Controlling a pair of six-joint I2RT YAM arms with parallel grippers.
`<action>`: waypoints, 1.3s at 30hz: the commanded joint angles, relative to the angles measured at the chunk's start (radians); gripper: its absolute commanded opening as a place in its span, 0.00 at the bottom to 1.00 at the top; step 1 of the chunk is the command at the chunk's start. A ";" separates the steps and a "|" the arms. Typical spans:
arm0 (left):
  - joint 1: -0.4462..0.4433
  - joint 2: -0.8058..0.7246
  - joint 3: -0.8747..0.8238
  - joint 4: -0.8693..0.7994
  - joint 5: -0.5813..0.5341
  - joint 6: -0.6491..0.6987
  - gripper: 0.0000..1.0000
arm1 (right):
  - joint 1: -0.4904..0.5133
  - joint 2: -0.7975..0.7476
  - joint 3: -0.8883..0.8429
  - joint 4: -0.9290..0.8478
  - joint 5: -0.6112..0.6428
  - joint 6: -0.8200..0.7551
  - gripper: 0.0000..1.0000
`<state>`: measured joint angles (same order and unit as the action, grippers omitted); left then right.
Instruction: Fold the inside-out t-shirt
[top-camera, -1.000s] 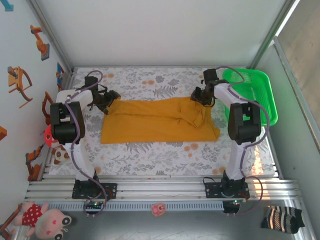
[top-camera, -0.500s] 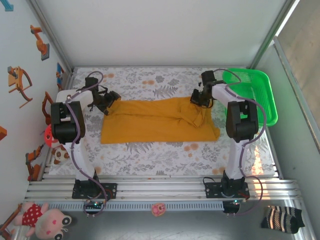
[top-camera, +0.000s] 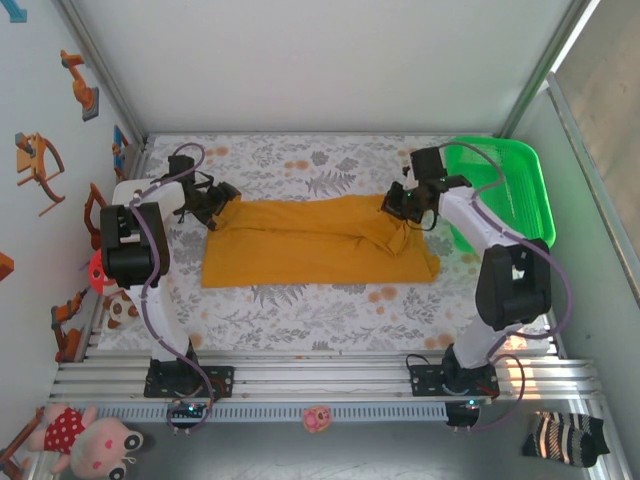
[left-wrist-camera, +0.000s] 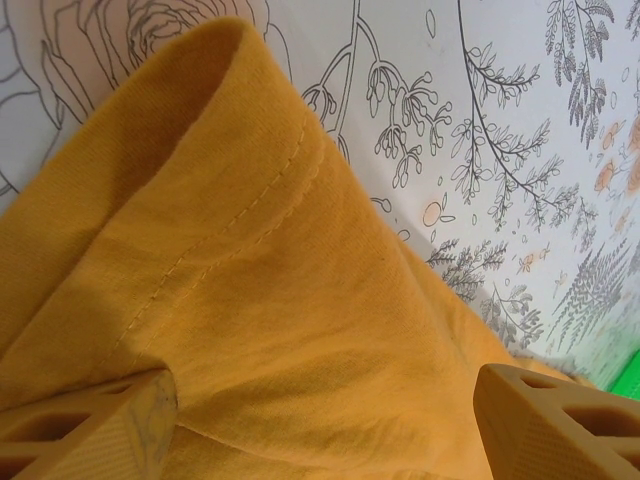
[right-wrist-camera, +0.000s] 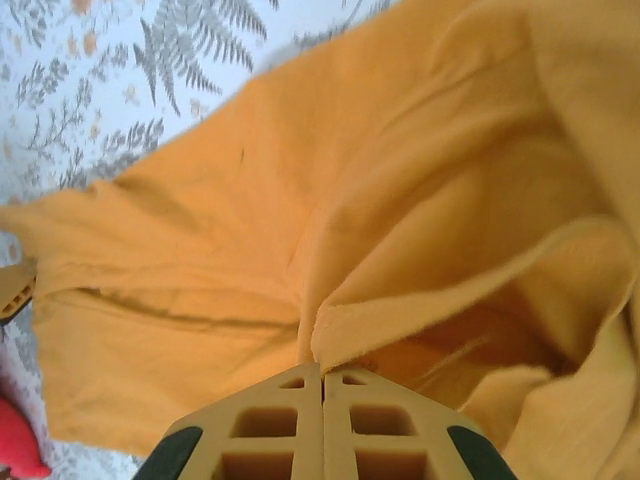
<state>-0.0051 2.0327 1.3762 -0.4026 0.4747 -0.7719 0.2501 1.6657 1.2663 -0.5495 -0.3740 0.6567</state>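
While the inside-out t-shirt (top-camera: 310, 245) lies spread across the middle of the table (top-camera: 300, 310), the right fingers (right-wrist-camera: 285, 430) are clenched on nothing above its far right end, and the left fingers (left-wrist-camera: 560, 425) stand released, straddling its far left corner.

Left wrist: left gripper (left-wrist-camera: 325, 425) has both fingers (left-wrist-camera: 95, 430) cropped by bottom edge; green basket (left-wrist-camera: 622, 378) is just a blurred corner. Right wrist: t-shirt (right-wrist-camera: 200, 250) runs off frame, fold vanishes behind right gripper (right-wrist-camera: 321, 372) tips.
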 joint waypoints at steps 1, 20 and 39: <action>0.014 0.018 -0.025 -0.021 -0.031 0.031 0.78 | 0.046 -0.057 -0.096 0.043 -0.012 0.102 0.00; 0.024 0.010 0.001 -0.042 -0.021 0.035 0.78 | 0.138 -0.118 -0.059 -0.266 0.360 -0.133 0.42; 0.028 0.021 -0.002 -0.048 -0.025 0.033 0.78 | 0.136 0.058 -0.093 -0.226 0.403 -0.167 0.00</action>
<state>0.0082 2.0327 1.3762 -0.4053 0.4873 -0.7681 0.3931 1.7267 1.1908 -0.7517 -0.0250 0.5110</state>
